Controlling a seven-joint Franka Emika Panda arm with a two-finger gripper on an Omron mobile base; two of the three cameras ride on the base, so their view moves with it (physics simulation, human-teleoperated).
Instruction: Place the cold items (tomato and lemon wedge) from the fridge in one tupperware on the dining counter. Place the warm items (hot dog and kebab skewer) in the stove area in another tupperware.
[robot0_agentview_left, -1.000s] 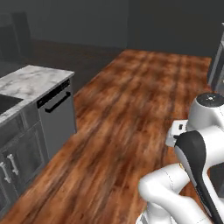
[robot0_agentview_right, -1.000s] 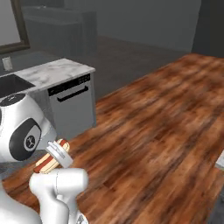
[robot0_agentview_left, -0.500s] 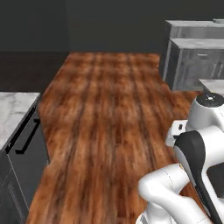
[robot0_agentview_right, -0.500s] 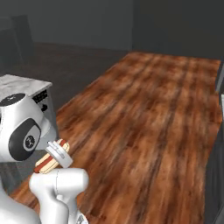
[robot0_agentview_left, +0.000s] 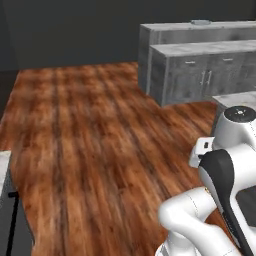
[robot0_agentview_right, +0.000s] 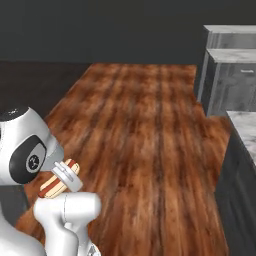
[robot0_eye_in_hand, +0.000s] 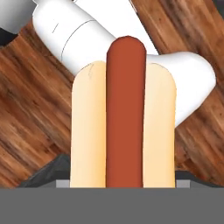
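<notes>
Brown wooden floor planks (robot0_agentview_left: 90, 150) stretch away in the left base view, shiny and striped from light to dark. At the far right of that view stand long grey cabinets with pale stone tops and small silver handles (robot0_agentview_left: 200, 65), one row behind the other, and a small round grey thing, too blurry to name, sits on the back one. The robot's white arm with a dark joint (robot0_agentview_left: 220, 200) curls up from the lower right corner. In the right base view the same wooden floor runs up the middle, the grey cabinets stand at the upper right, and a dark counter side with a pale marble top (robot0_agentview_right: 240, 165) comes down the right edge. The white arm bends up at the lower left, and a hot dog with a red-brown sausage in a tan bun (robot0_agentview_right: 59, 178) pokes out beside the arm's big round joint, tilted and well above the floor. In the hand view the hot dog stands tall in the middle, with the sausage running down between the two halves of the bun. The gripper (robot0_eye_in_hand: 124, 181) seems to be clamped around the middle of the hot dog, and its fingers show on both sides of the bun. Wooden floor shows behind it.
</notes>
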